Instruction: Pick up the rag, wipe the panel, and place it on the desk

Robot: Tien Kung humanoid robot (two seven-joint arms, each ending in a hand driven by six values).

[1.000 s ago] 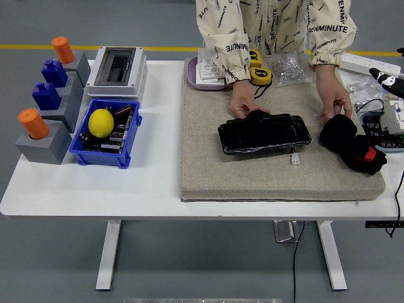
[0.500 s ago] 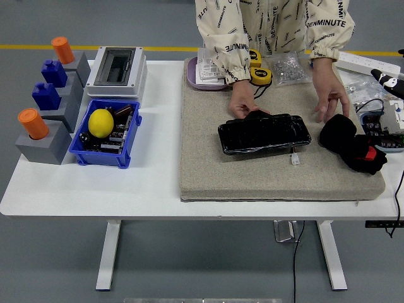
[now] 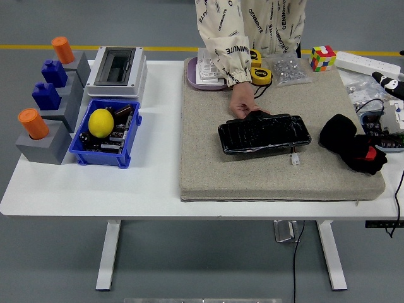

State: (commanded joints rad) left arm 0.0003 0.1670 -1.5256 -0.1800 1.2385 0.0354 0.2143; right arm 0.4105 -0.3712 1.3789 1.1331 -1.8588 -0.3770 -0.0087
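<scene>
Panel (image 3: 264, 133) on your mat (image 3: 278, 170), person's hand (image 3: 242, 103) at its 11 o'clock edge, rag (image 3: 351, 143) at 3 o'clock — robot's left hand unseen, right only partly seen, state untellable.

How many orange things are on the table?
2. One orange cylinder stands on the grey block at the far left corner; the other orange cylinder stands on the nearest grey block, beside the blue bin.

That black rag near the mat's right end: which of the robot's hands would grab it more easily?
Probably the right. The rag lies at the mat's right end, the side that arm enters from. Only the right robot hand is partly in view.
</scene>
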